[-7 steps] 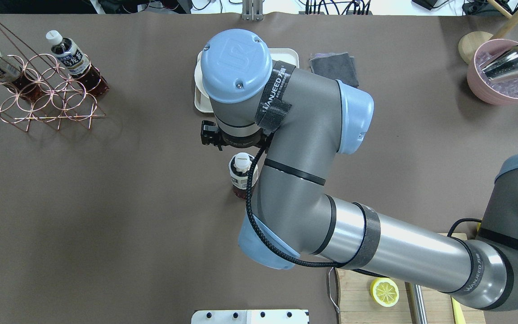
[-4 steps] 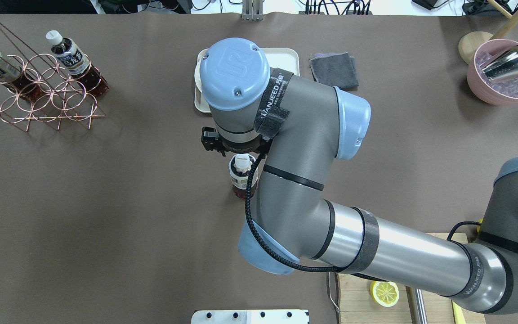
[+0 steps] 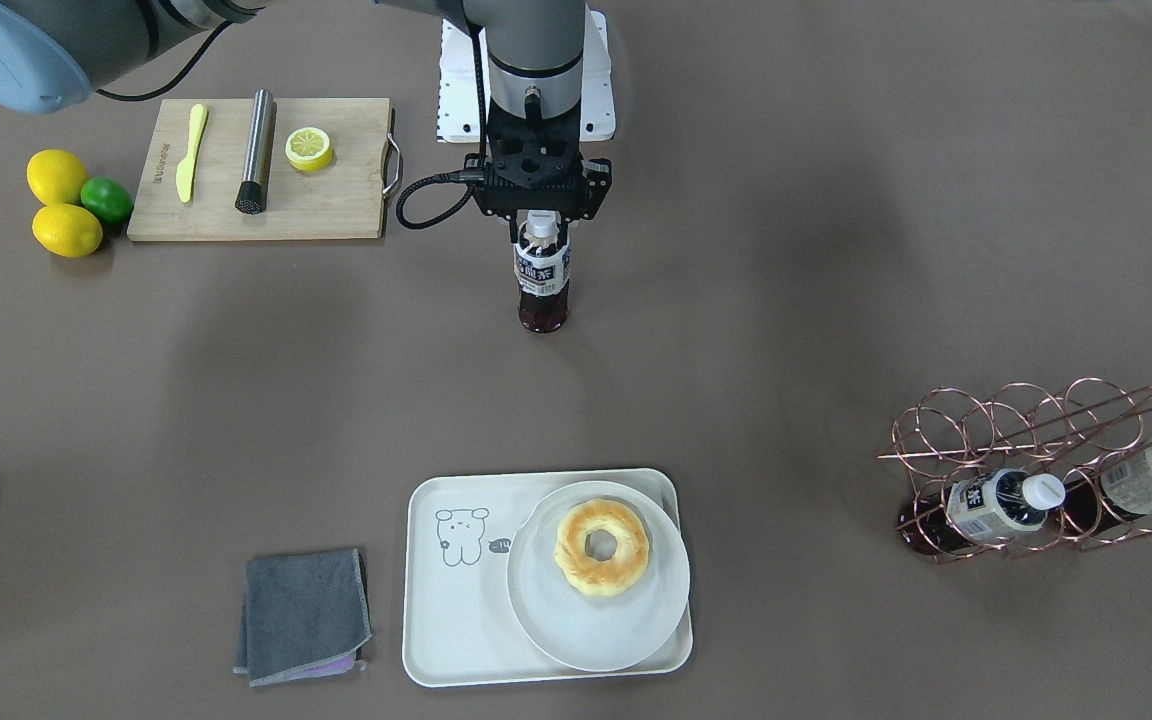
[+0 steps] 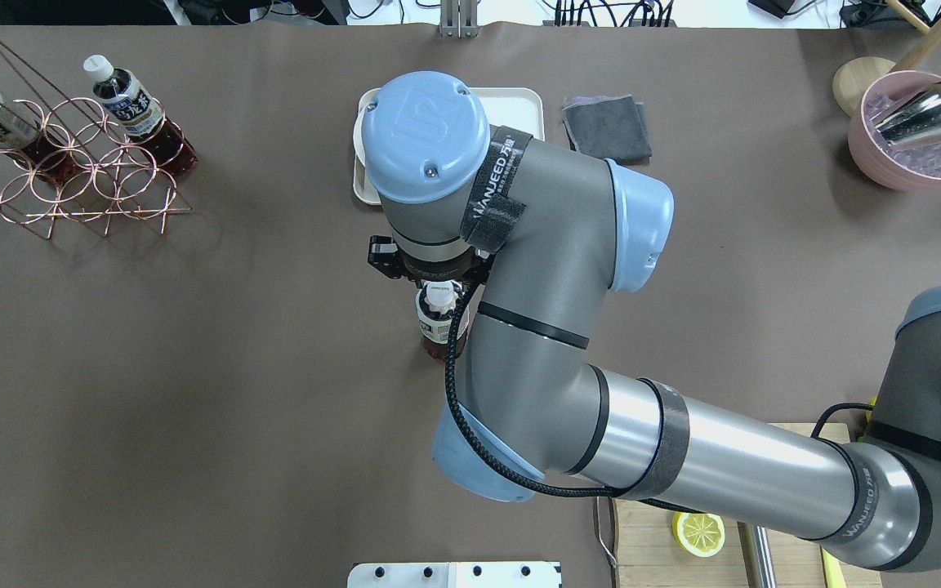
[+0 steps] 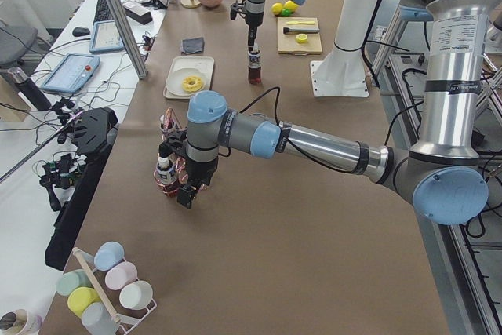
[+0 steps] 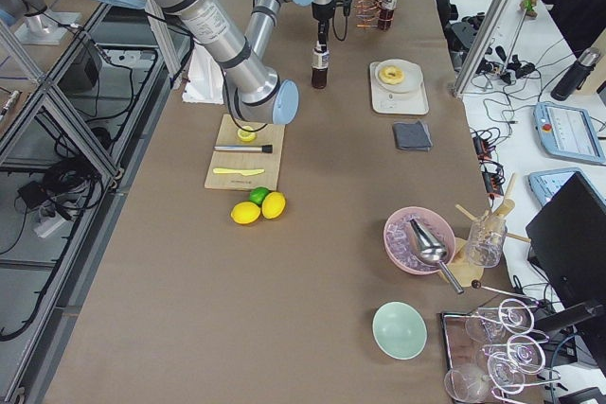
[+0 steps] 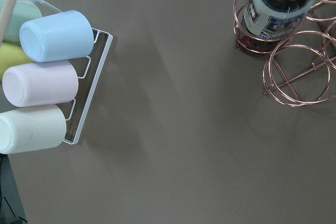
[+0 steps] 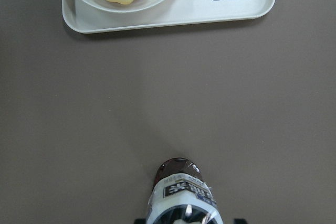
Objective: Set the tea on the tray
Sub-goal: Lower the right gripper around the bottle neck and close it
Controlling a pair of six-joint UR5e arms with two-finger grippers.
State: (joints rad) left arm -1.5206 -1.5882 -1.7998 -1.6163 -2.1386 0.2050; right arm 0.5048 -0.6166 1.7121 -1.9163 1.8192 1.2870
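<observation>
Tea (image 3: 542, 282) upright, well apart from tray (image 3: 456, 620) rim; tabletop (image 3: 536, 400) between.

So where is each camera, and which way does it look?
Front-facing: across the table, facing the robot, steeply down; right tool at the tea.
Overhead: behind the robot, looking down; right arm covers much of the tray.
Left side: table's end; left arm near, right arm far.
Right side: other end; right arm near.
Left wrist: down at rack and cups; no body.
Right wrist: down past tea toward tray.
Shared: front-facing and right wrist both show the doughnut.
</observation>
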